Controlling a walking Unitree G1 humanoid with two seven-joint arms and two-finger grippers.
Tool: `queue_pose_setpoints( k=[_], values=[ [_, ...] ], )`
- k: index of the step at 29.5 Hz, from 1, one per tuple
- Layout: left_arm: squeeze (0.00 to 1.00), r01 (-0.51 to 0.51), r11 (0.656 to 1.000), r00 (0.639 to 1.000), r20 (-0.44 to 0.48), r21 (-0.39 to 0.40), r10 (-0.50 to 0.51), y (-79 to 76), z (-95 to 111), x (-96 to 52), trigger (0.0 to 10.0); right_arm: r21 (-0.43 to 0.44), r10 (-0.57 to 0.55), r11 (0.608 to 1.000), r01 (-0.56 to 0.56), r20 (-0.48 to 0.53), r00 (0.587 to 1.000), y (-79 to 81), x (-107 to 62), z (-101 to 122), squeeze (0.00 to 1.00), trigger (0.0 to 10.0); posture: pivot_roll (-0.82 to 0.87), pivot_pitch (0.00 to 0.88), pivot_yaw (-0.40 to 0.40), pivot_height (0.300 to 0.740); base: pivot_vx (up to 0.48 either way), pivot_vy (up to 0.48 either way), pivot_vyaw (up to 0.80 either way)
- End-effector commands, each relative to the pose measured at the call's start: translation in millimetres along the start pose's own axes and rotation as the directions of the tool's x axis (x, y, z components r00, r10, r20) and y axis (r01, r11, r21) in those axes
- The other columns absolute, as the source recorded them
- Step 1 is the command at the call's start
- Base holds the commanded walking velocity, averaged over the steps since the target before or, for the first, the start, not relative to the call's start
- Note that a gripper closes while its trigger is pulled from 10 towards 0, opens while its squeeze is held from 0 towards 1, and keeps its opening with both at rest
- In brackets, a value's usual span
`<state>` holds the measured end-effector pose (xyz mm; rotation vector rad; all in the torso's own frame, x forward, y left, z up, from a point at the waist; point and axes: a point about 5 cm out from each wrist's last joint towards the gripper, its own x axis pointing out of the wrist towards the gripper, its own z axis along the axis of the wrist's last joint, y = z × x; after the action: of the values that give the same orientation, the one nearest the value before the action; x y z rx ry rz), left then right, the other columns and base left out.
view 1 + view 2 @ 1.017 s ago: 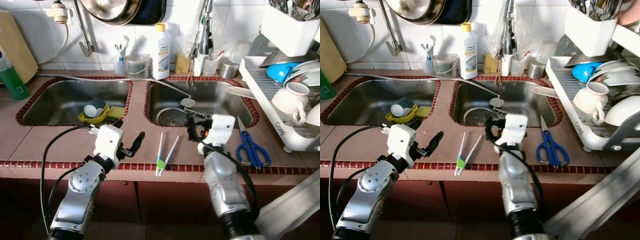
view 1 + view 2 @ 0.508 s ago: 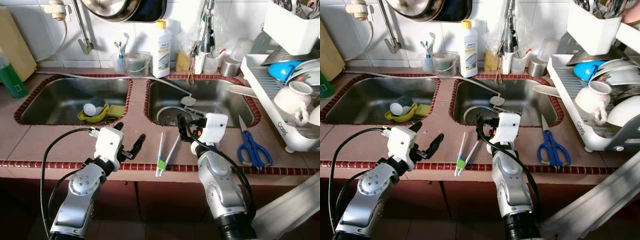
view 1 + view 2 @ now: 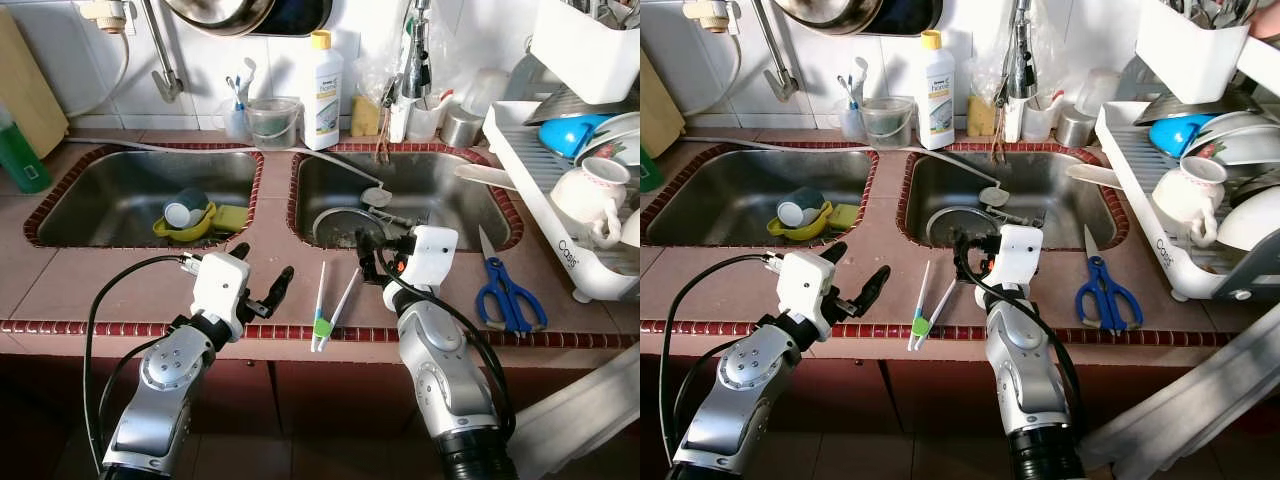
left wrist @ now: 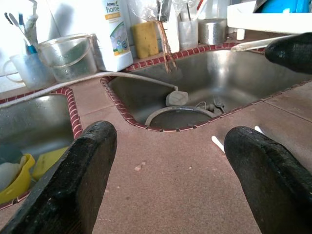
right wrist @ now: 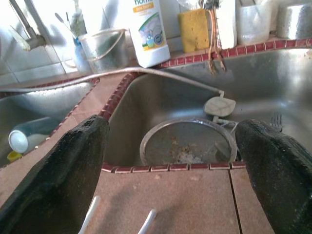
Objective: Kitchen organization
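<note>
Tongs are being approached on the counter edge by the spread, empty right gripper; left gripper is being held released nearby

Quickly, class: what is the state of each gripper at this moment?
Left gripper: open, holding nothing, above the counter left of the tongs.
Right gripper: open, holding nothing, at the right sink's front edge.
</note>
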<state>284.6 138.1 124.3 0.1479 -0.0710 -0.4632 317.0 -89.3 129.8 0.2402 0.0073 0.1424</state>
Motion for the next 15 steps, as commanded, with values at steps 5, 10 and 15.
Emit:
queue_pose_setpoints(
  k=[5, 10, 15],
  values=[
    [0.0, -0.008, 1.0, 1.0, 0.005, 0.004, 0.008, 0.0, 2.6, -1.3, 10.0, 0.019, 0.041, 0.999, -0.039, -0.13, 0.991, 8.0, -15.3, -30.9, 0.0, 10.0, -0.1, 0.055, 0.039, 0.74, 0.0, 0.0, 0.0],
    [0.0, -0.01, 1.0, 1.0, 0.006, 0.002, 0.01, -0.2, 3.0, -0.3, 10.0, -0.024, 0.047, 0.998, -0.052, -0.162, 0.986, -2.1, -17.9, -35.0, 0.0, 10.0, -0.1, 0.055, 0.039, 0.74, 0.0, 0.0, 0.0],
    [0.0, -0.008, 1.0, 1.0, 0.007, 0.001, 0.008, -1.1, 2.8, -0.5, 10.0, -0.022, 0.019, 0.999, -0.023, -0.189, 0.982, -16.5, -19.0, -38.5, 0.0, 10.0, -0.1, 0.055, 0.04, 0.74, 0.0, 0.0, 0.0]
  ],
)
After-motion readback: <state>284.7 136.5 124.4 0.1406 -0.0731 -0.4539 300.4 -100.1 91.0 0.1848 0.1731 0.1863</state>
